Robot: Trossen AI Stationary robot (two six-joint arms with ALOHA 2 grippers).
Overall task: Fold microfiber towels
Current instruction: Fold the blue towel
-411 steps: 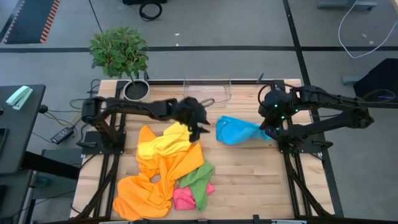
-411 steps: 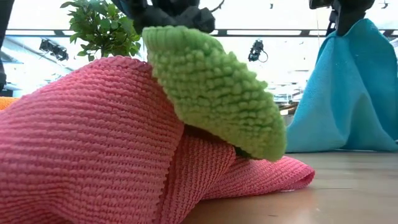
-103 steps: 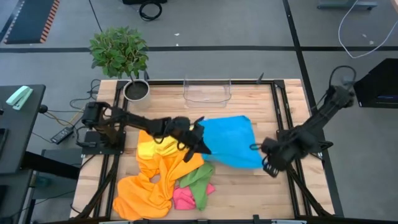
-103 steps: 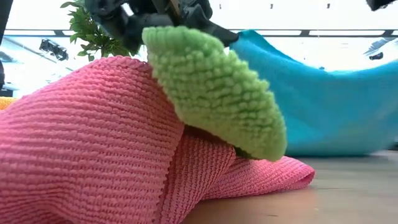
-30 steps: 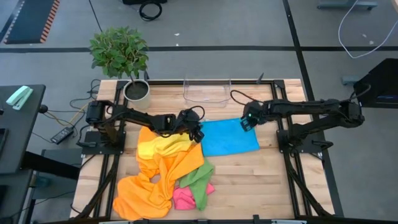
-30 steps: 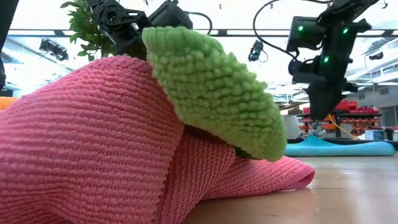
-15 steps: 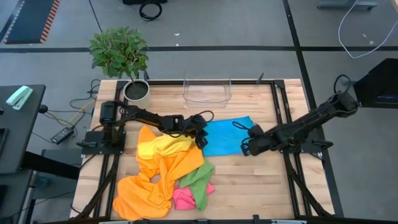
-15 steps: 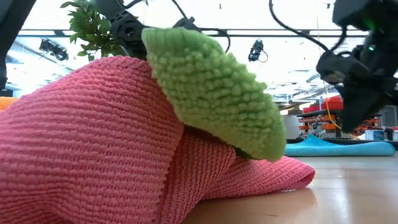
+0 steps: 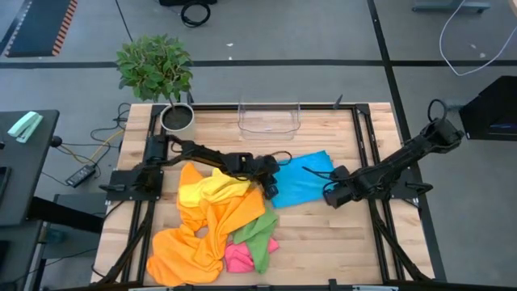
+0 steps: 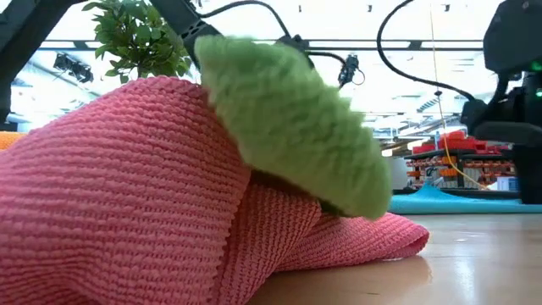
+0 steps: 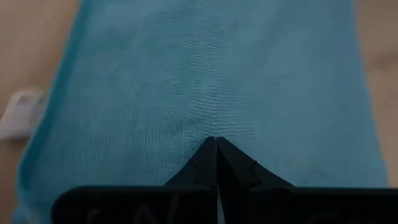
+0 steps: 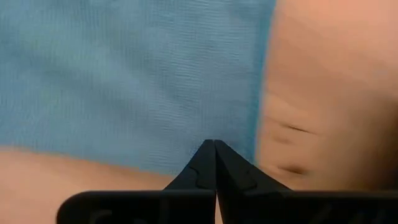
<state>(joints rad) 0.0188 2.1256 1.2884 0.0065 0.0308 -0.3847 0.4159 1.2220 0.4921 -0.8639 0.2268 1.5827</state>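
- Overhead: blue towel (image 9: 300,183) lies flat mid-table, left gripper (image 9: 269,187) at one edge, right gripper (image 9: 330,196) at the opposite edge.
- Low view: pink towel (image 10: 127,195) under green towel (image 10: 292,127).
- Left wrist: fingers (image 11: 205,163) clenched together over blue cloth.
- Right wrist: fingers (image 12: 205,163) pressed together at the towel's edge.

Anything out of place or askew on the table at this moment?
Nothing is damaged or spilled. The blue towel lies flat but skewed to the table edges. The orange towels, yellow towel, green towel and pink towel sit in a crumpled, overlapping heap, unfolded.
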